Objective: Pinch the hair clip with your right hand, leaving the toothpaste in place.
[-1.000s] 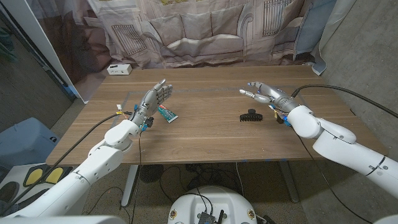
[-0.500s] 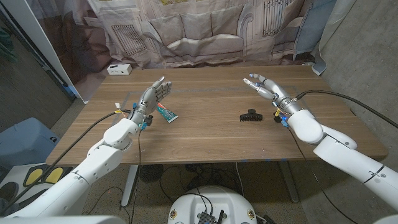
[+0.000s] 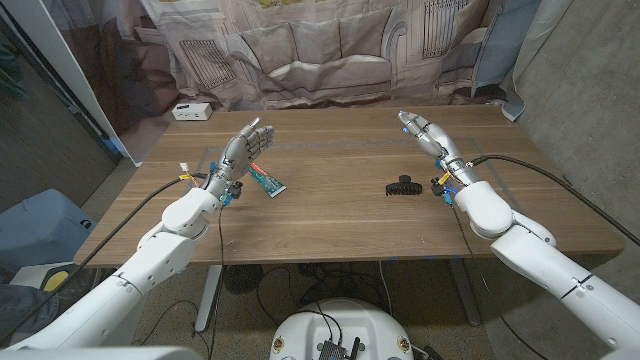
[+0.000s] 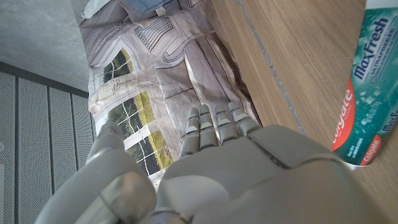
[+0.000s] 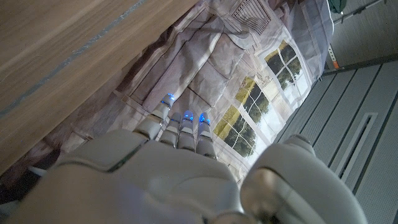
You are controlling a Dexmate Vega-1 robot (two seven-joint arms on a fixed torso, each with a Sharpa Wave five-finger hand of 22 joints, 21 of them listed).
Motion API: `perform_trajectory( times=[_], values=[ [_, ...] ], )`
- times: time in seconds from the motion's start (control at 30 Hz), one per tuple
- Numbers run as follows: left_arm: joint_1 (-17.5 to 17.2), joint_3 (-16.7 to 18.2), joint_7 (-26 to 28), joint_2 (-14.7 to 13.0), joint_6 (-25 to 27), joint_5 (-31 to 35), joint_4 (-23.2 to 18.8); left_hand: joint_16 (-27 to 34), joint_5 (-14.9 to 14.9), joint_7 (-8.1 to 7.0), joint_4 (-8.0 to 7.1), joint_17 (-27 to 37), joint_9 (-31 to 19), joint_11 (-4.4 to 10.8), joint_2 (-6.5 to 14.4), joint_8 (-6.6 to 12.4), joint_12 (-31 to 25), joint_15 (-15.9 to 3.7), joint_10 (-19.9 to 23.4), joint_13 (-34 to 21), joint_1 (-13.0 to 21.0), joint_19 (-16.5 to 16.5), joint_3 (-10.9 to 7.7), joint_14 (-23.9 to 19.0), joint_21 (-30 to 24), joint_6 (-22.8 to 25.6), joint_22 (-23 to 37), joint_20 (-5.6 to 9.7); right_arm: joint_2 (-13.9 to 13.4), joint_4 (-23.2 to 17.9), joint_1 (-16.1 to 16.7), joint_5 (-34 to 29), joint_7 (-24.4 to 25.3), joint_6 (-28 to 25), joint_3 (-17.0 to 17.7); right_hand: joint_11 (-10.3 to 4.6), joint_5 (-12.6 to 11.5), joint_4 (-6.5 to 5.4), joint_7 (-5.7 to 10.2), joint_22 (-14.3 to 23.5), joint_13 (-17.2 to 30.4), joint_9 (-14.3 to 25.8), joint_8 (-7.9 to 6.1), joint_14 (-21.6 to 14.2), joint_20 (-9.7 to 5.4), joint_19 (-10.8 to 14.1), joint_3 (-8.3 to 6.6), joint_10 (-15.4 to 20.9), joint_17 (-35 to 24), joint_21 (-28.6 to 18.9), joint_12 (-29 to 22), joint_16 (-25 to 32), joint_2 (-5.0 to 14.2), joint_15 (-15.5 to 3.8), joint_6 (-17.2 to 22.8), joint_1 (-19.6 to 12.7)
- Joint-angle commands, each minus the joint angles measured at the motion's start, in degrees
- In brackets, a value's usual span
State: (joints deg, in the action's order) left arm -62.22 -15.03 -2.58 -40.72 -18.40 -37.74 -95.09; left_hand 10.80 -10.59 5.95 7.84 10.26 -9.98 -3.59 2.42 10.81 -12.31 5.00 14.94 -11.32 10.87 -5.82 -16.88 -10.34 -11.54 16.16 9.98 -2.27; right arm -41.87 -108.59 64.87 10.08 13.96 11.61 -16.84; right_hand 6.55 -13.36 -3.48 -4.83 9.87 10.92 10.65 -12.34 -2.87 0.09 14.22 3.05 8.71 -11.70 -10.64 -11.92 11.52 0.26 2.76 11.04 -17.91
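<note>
So right hand (image 3: pixel 432 140) is up off the desk (image 3: pixel 330 225), fingers stretched and apart, nothing in it; it sits right of the hair clip (image 3: pixel 401 185) and a bit farther back, toward the far right corner. Clip is black, lying loose on the wood right of the desk's middle, nothing touching it. To do the step well, I'd judge the hand needs to come back toward the near edge and in toward the middle, drop over the clip, then close thumb against a finger across its narrow body — a light pinch, since it looks likely to skid on smooth wood. Left hand (image 3: pixel 243 152) is raised too, open-fingered, empty, near the toothpaste (image 3: pixel 268 181) on the left half; that tube stays put, so keep the left arm idle. White box (image 3: pixel 190 111) sits at the far left corner, irrelevant.
</note>
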Motion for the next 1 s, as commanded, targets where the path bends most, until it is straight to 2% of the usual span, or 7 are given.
perform_trajectory(
  times=[0.03, 0.3, 0.57, 1.0],
  values=[
    [0.68, 0.40, -0.55, 1.01, -1.56, -0.36, 1.75, -0.02, 0.17, 0.23, -0.09, 0.08, -0.28, -0.32, 0.05, -0.10, 0.18, 0.22, 0.02, -0.10, 0.83, -0.20, -0.33, -0.05, -0.10, 0.07, 0.24, 0.29, 4.32, 5.68, -2.60, 9.78, -4.25, 4.80, -0.96, 0.13, -0.28, 0.31, -0.22, -0.07, 0.05, 0.17, 0.37, 0.14, -0.22, -0.23, -0.08, -0.12, -0.01, -0.02, 0.01, -0.04, 0.18, -0.07, -0.42, -0.93],
    [1.33, -0.04, -0.90, 1.85, -1.70, -0.68, 3.14, -0.05, 0.17, 0.23, -0.08, 0.07, -0.28, -0.34, 0.05, -0.13, 0.25, 0.23, -0.17, -0.10, 0.88, -0.16, -0.35, 0.03, -0.04, -0.03, 0.23, 0.26, 5.86, 9.84, -4.03, 18.63, -9.41, 5.61, -0.98, 0.38, -0.29, 0.58, -0.54, -0.07, 0.03, 0.16, 0.69, 0.63, -0.22, -0.49, -0.10, -0.61, 0.04, 0.01, 0.29, -0.23, 0.09, 0.19, -0.98, -1.22],
    [2.26, -0.40, -2.31, 2.06, -1.46, -1.49, 4.47, -0.16, 0.17, 0.15, -0.06, 0.07, -0.28, -0.40, 0.03, -0.20, 0.38, 0.27, -0.54, -0.10, 0.91, -0.06, -0.36, 0.32, 0.03, -0.28, 0.23, 0.17, 7.58, 13.00, -4.44, 20.42, -9.35, 7.07, -1.51, 0.60, -0.27, 0.76, -0.62, -0.10, 0.03, 0.14, 0.89, 0.36, -0.01, 0.44, -0.04, -0.47, 0.02, -0.38, 0.29, -0.06, 0.02, 0.49, -1.31, -1.33],
    [3.26, -0.75, -4.14, 2.02, -0.40, -2.87, 6.30, -0.25, 0.17, 0.34, -0.06, 0.08, -0.28, -1.08, 0.02, -0.32, 0.51, 0.55, -0.98, -0.10, 0.95, 0.21, -0.36, 0.70, 0.17, -0.71, 0.23, -0.02, 9.79, 15.76, -5.34, 23.41, -9.66, 7.94, -2.15, 0.74, -0.26, 0.92, -0.65, -0.10, 0.04, 0.14, 0.87, 0.40, 0.03, 0.30, -0.01, -0.33, 0.02, -0.30, 0.28, -0.07, -0.03, 0.73, -1.12, -1.46]
  ],
)
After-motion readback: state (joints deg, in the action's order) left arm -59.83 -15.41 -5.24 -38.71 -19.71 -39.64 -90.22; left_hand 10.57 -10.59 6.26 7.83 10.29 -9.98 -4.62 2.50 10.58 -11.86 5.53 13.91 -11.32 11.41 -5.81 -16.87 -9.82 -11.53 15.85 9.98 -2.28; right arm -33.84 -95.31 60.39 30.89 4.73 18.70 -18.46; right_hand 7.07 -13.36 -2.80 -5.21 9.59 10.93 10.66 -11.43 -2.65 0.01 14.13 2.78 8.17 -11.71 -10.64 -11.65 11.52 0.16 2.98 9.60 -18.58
